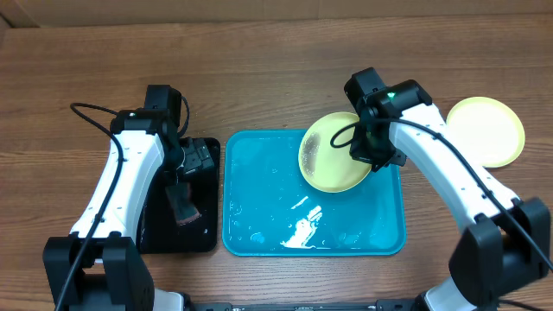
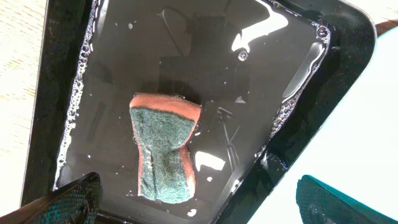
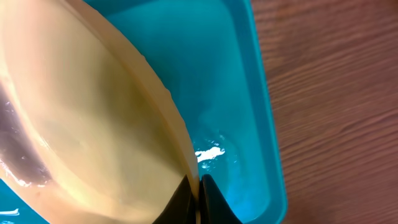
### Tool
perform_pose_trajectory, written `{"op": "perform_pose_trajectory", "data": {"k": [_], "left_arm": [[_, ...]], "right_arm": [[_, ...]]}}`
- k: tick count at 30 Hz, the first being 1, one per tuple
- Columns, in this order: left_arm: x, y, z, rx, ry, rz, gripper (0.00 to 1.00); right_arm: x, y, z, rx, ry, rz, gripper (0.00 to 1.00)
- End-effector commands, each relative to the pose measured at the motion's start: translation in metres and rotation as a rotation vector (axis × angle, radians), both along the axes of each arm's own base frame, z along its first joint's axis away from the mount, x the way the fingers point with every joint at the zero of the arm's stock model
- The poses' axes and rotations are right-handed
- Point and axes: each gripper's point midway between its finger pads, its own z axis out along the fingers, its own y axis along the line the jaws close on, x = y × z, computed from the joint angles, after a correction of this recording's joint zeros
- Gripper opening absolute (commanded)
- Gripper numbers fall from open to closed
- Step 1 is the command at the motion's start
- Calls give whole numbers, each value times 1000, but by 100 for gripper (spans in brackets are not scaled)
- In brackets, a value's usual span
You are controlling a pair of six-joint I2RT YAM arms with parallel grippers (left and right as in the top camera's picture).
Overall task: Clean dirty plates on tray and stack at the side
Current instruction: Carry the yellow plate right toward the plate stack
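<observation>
My right gripper [image 1: 373, 149] is shut on the rim of a pale yellow-green plate [image 1: 333, 154] and holds it tilted over the back right of the cyan tray [image 1: 259, 233]. In the right wrist view the fingers [image 3: 198, 198] pinch the plate's edge [image 3: 93, 124] above the tray [image 3: 230, 81]; a dark wet smear shows at the plate's left. Another pale plate [image 1: 488, 130] lies on the table at the right. A third plate is out of view. My left gripper [image 2: 199, 202] is open above a green-and-orange sponge [image 2: 163, 146].
The sponge [image 1: 184, 203] lies in a smaller black tray [image 1: 200, 235] of soapy water left of the cyan tray. Light glares off water on the cyan tray's front. The black tray's rim [image 2: 348, 68] shows in the left wrist view.
</observation>
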Motion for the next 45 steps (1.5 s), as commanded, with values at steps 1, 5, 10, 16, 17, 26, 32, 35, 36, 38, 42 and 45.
{"op": "perform_pose_trajectory", "data": {"k": [1, 5, 10, 16, 17, 26, 32, 35, 36, 38, 42, 45], "left_arm": [[7, 0, 13, -3, -50, -17, 100], [8, 0, 14, -4, -56, -17, 100], [9, 0, 14, -4, -59, -17, 100], [10, 1, 14, 4, -62, -17, 100], [10, 3, 14, 13, -63, -19, 100], [13, 9, 15, 45, -73, -20, 99], [13, 9, 15, 45, -74, -21, 100], [13, 9, 15, 45, -73, -20, 100], [13, 9, 15, 45, -73, -20, 99], [13, 9, 15, 45, -73, -20, 100], [12, 9, 15, 45, -73, -21, 99], [12, 9, 15, 45, -73, -20, 100]], "right_arm": [[10, 5, 45, -7, -146, 95, 4], [4, 15, 67, -8, -206, 168, 4], [-2, 12, 77, -133, -235, 248, 4], [-7, 27, 79, -162, -236, 367, 4], [-8, 30, 78, -155, -234, 375, 4], [1, 21, 87, -254, -291, 370, 4], [25, 5, 111, -461, -398, 435, 4], [30, 9, 121, -541, -418, 528, 4], [30, 11, 123, -563, -421, 553, 4], [30, 13, 130, -628, -428, 598, 4], [29, 14, 146, -781, -428, 690, 4], [27, 16, 160, -890, -438, 734, 4]]}}
